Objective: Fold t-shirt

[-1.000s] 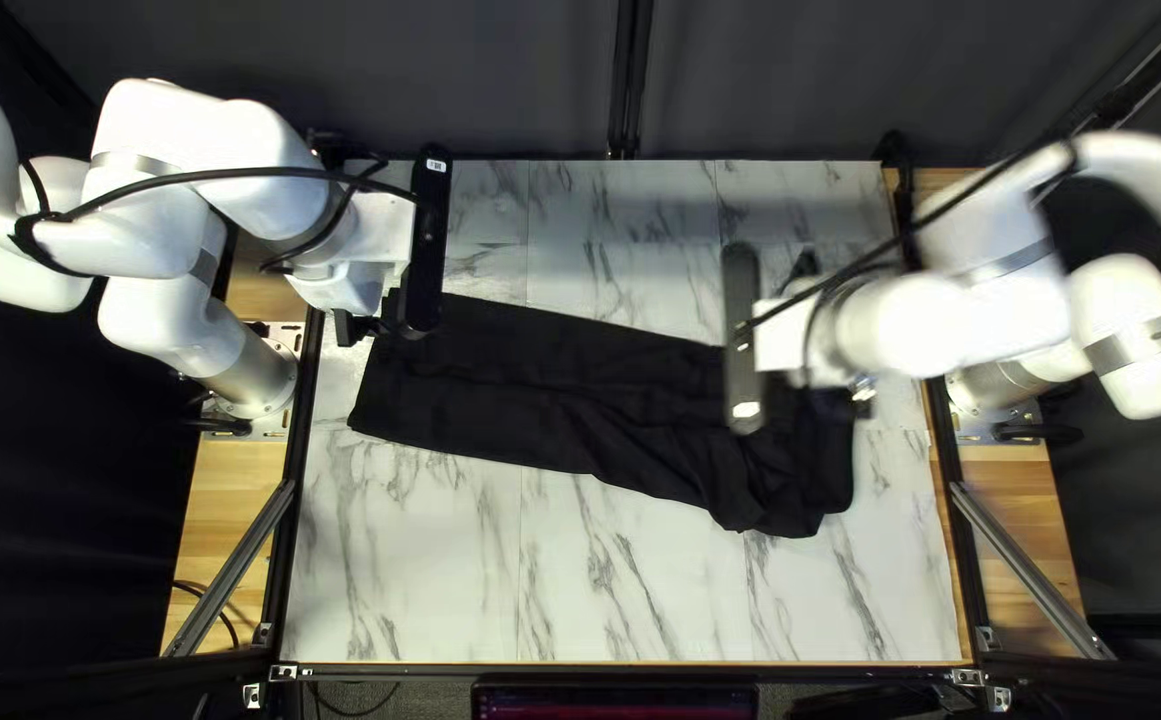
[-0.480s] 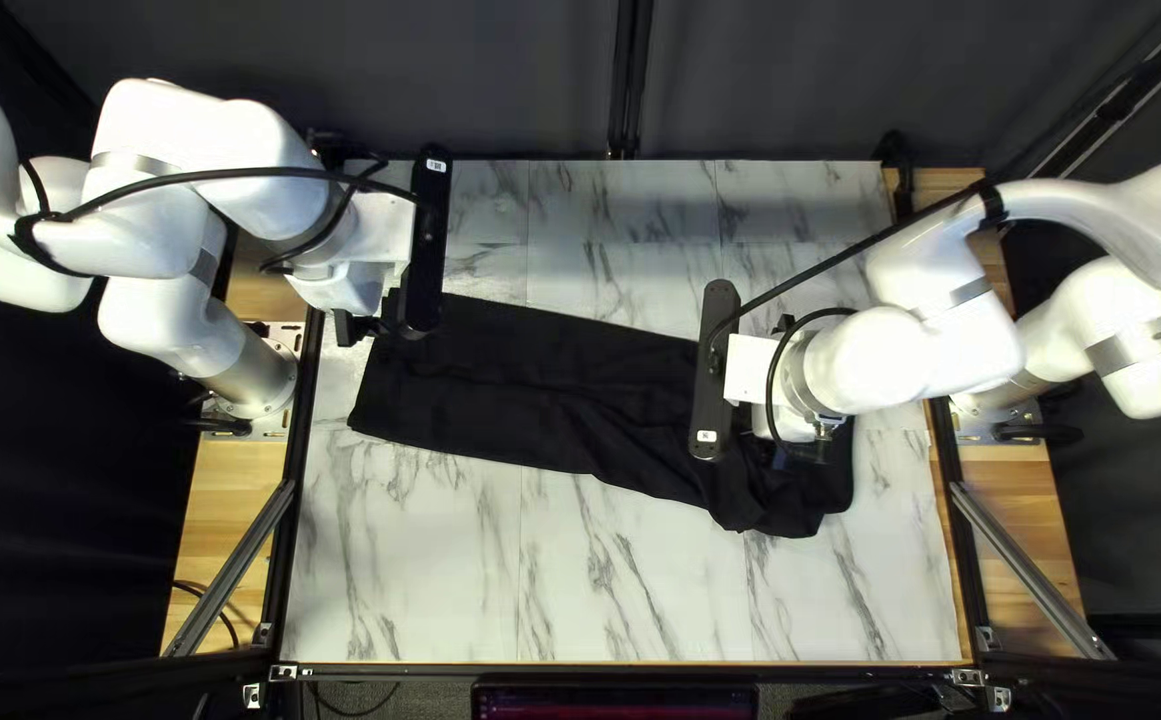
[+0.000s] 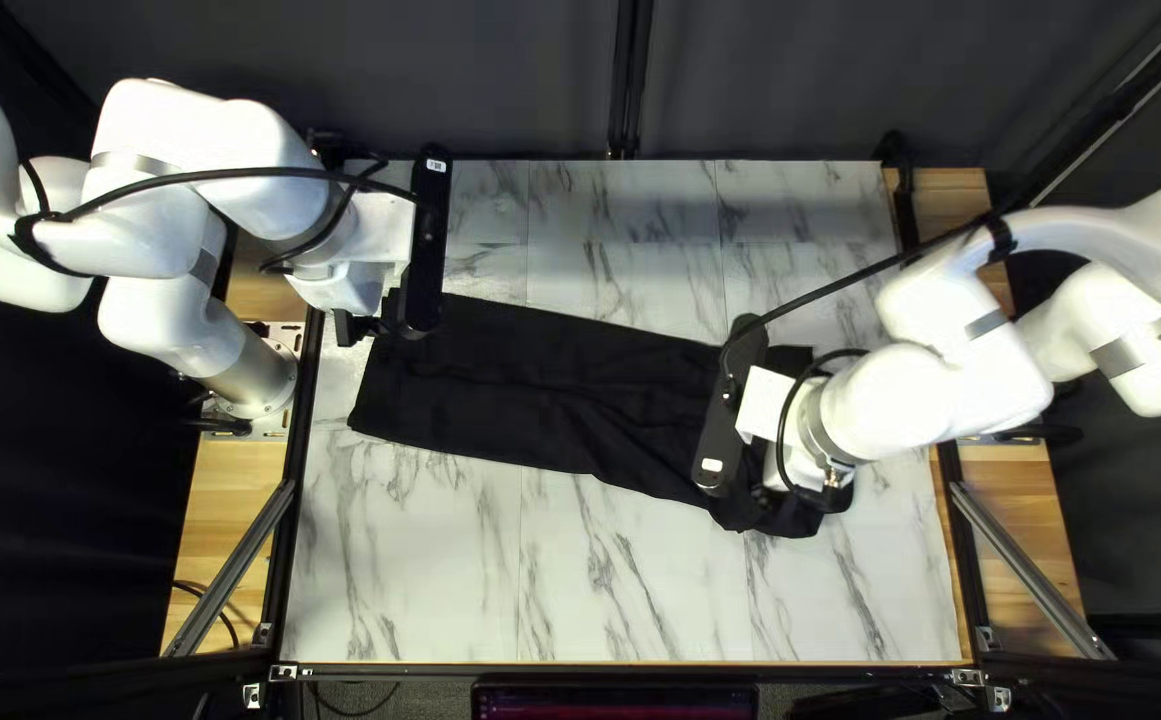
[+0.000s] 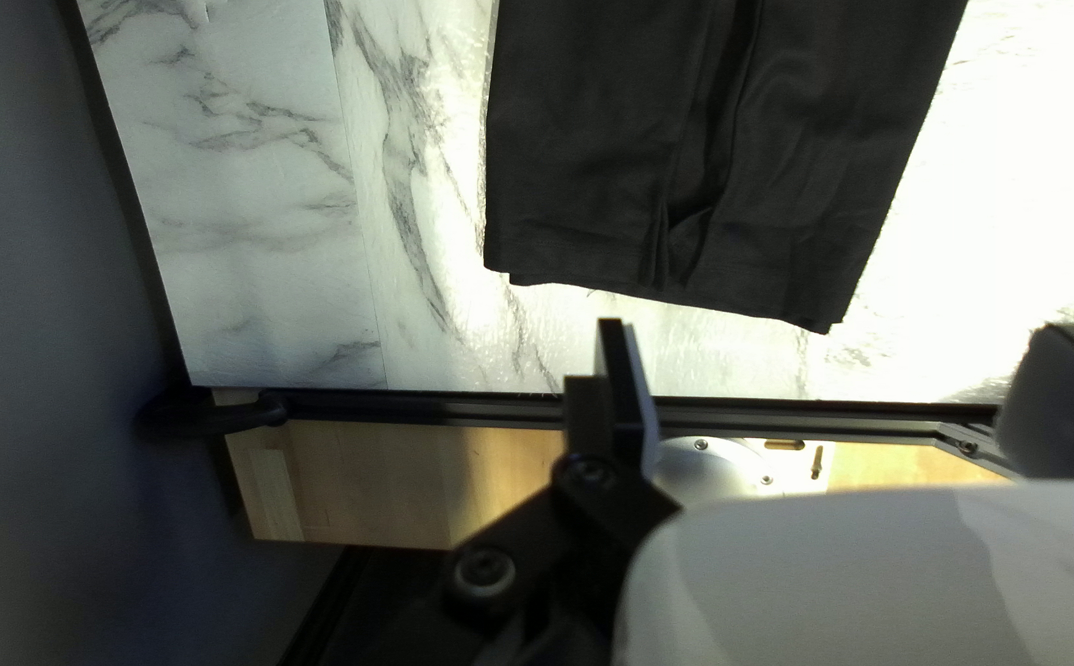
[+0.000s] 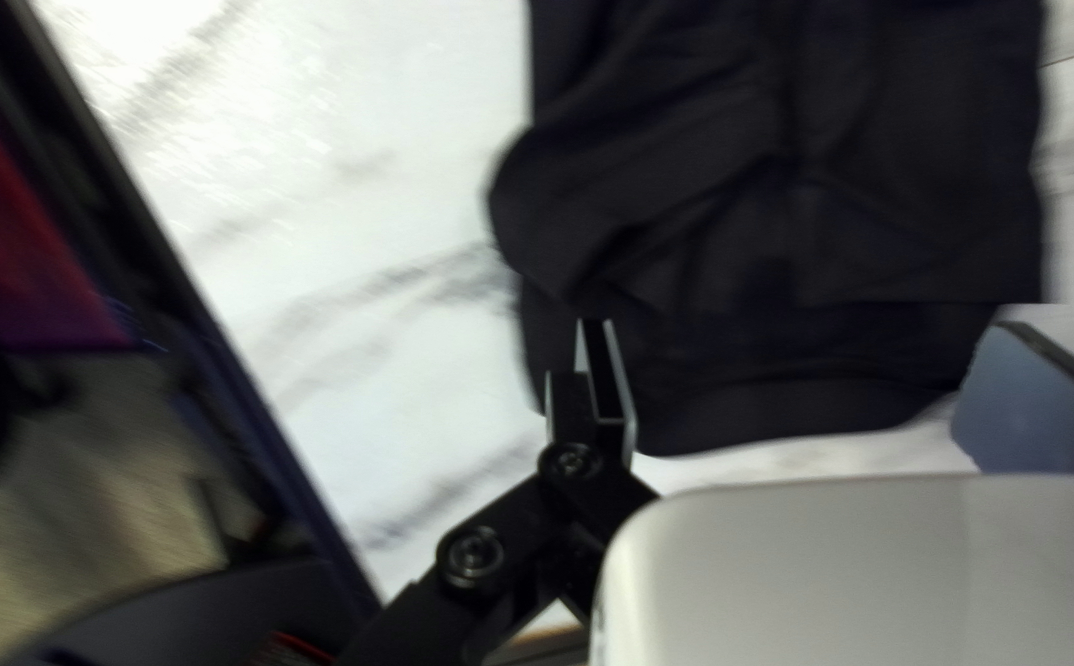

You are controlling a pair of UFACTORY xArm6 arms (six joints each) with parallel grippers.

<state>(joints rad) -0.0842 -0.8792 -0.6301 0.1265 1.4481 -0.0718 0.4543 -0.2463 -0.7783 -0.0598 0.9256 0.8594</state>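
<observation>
T-shirt (image 3: 527, 387) lies between left and right edges of the table (image 3: 447, 574) in top left view; left wrist view, left gripper (image 4: 835, 331) open, short of the straight end; right wrist view, right gripper (image 5: 805, 331) open at the rumpled end, where all layers should be pinched squarely before folding.

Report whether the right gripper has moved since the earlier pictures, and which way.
Yes. In the top left view, the right gripper has moved toward the near edge of the marble-patterned tabletop.
</observation>
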